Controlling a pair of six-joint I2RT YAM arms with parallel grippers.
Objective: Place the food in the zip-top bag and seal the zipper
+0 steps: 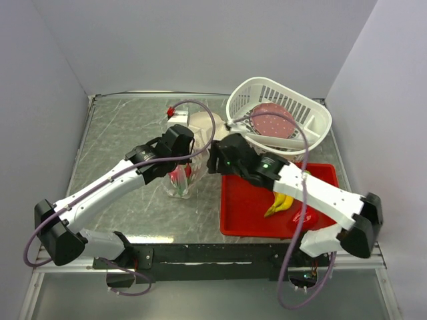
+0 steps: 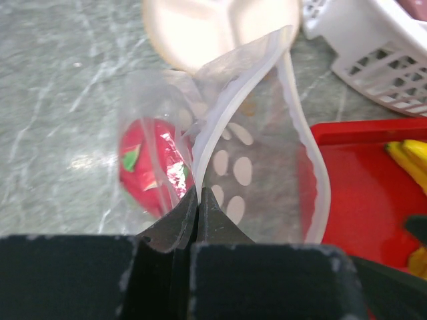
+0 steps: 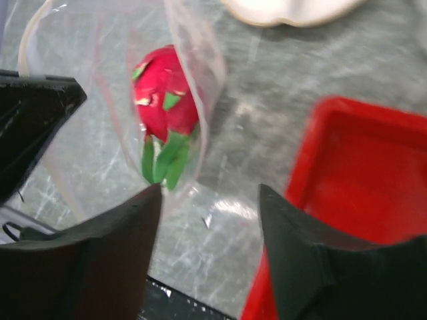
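While the left gripper (image 2: 198, 191) pinched the floppy, probably slippery zip-top bag (image 2: 244, 171) by its zipper (image 2: 221, 113), the right gripper (image 3: 210, 191) gaped empty.

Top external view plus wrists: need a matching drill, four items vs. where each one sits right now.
Items
1. dragon fruit
2. banana
3. speckled disc
4. beige plate

Places
A. on the red tray
B. inside the zip-top bag
C. directly on the table
D. in the white basket

Pairs: 1-B, 2-A, 3-D, 4-C
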